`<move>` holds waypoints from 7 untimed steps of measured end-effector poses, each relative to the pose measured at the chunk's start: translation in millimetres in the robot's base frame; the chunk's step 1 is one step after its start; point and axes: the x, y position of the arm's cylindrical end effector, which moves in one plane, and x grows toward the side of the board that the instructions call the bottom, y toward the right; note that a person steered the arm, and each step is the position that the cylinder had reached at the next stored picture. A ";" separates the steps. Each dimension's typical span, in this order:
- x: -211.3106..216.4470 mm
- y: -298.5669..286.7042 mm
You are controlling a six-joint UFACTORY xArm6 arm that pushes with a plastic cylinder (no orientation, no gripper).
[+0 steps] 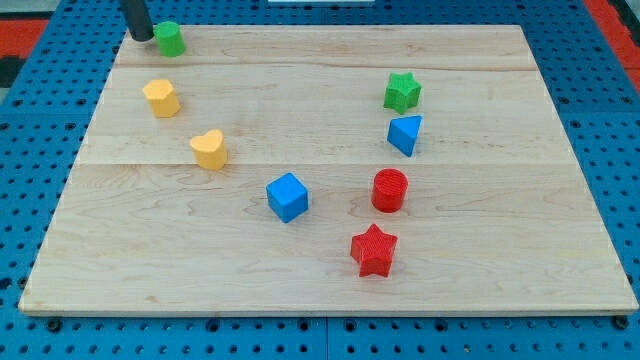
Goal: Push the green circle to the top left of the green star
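The green circle [170, 39] stands at the top left corner of the wooden board. My tip [142, 37] is just to its left, close to or touching it. The green star [402, 92] sits at the upper right of the board, far to the right of the circle.
A yellow hexagon-like block [161, 98] and a yellow heart [209, 149] lie on the left. A blue triangle [405, 134], a red circle [390, 190] and a red star [374, 250] sit below the green star. A blue cube [288, 196] is in the middle. The board's top edge [330, 27] is near the circle.
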 end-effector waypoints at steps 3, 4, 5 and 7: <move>60.8 201.7; 32.0 137.8; 40.8 139.4; 86.7 212.9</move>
